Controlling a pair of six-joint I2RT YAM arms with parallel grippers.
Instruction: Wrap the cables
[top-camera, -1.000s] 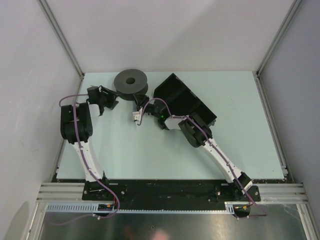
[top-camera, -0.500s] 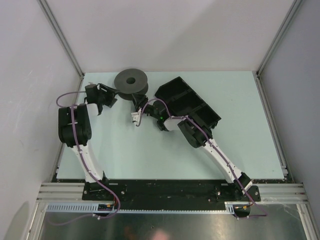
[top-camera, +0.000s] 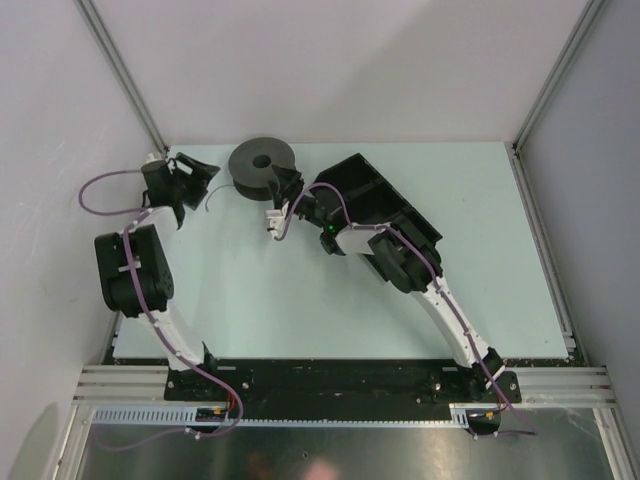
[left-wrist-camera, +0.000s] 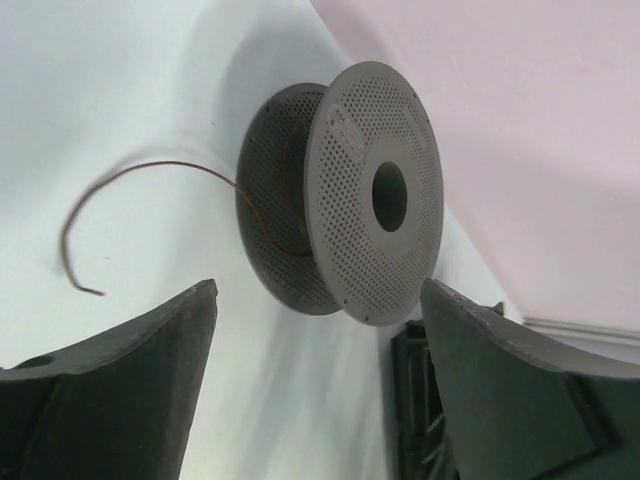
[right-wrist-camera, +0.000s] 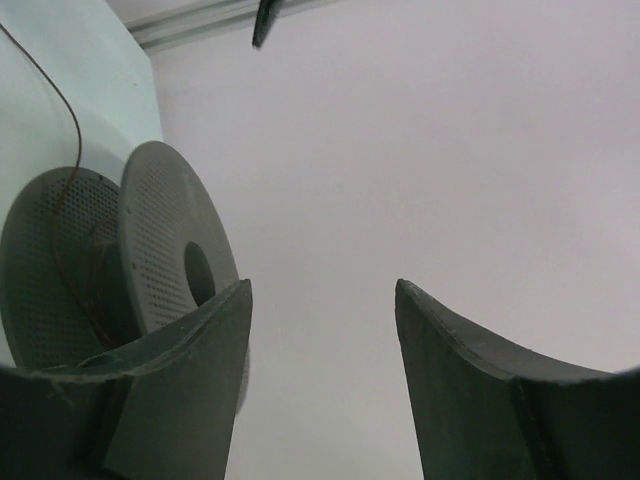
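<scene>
1. Top external view: table (top-camera: 300, 300), pale green top, white walls (top-camera: 350, 70) on three sides.
2. Spool (top-camera: 262, 160): dark grey, round, two perforated flanges. It lies flat w/ centre hole up, at the table's far edge, left of centre.
3. Cable (left-wrist-camera: 150, 166): v. thin brownish wire.
   - A few turns sit round the spool core btwn the flanges.
   - The free end leaves the spool on the left-arm side and arcs loose over the table top, ending in a small hook.
   - That loose end lies btwn the spool and the left gripper and is clear of both fingers.
4. Left gripper (top-camera: 195, 168): far-left part of the table, just left of the spool and aimed at it.
   - Left wrist cam: fingers (left-wrist-camera: 130, 390) well apart w/ nothing btwn them, so jaws spread and empty.
   - The spool shows through the gap, apart from the tips.
5. Right gripper (top-camera: 285, 183): at the spool's near-right side, btwn spool and bin.
   - Right wrist cam: fingers (right-wrist-camera: 480, 400) spread w/ only white wall in the gap, so it holds nothing.
   - One finger overlaps the spool flange in that view; contact or not, can't tell.
6. Bin (top-camera: 390, 205): black, w/ compartments, set at a slant right of the spool. The right arm's forward links lie over its near side.
</scene>
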